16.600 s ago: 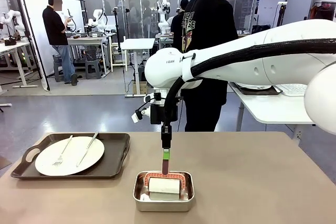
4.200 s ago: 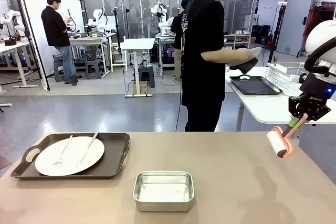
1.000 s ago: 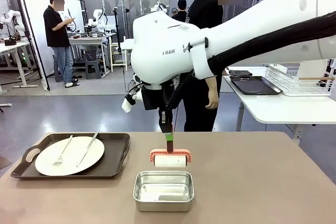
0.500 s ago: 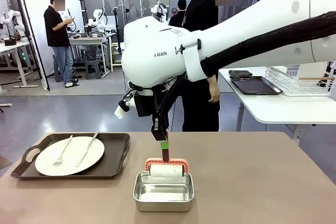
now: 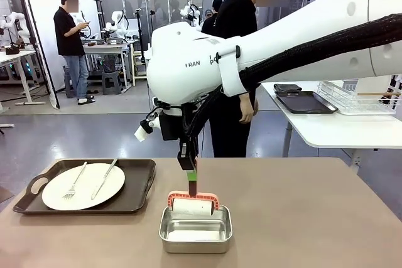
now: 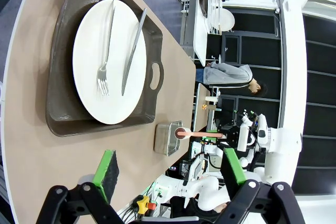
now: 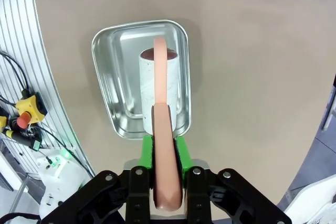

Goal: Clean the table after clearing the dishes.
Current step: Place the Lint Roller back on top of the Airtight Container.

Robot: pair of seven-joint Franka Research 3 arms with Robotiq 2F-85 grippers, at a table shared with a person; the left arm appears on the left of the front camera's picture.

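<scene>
On the tan table (image 5: 301, 218), a white plate (image 5: 83, 185) with fork and knife lies on a dark tray (image 5: 141, 186) at the left. My right gripper (image 5: 192, 181) is shut on the pink handle of a lint roller (image 5: 193, 206), whose white roll hangs at the rim of a small steel pan (image 5: 196, 233). The right wrist view looks straight down: right gripper (image 7: 167, 148), roller (image 7: 157, 77), pan (image 7: 113, 72). My left gripper (image 6: 169, 169) is open and holds nothing, well off from the plate (image 6: 110, 61) and tray (image 6: 60, 77).
A person (image 5: 235, 61) in black stands just beyond the table's far edge. A white side table (image 5: 326, 130) with a tray and a wire rack stands at the right. Bare tabletop (image 7: 252, 77) lies around the pan.
My right arm has moved slightly left and raised the roller from inside the pan up to its rim. The plate and tray have not moved.
</scene>
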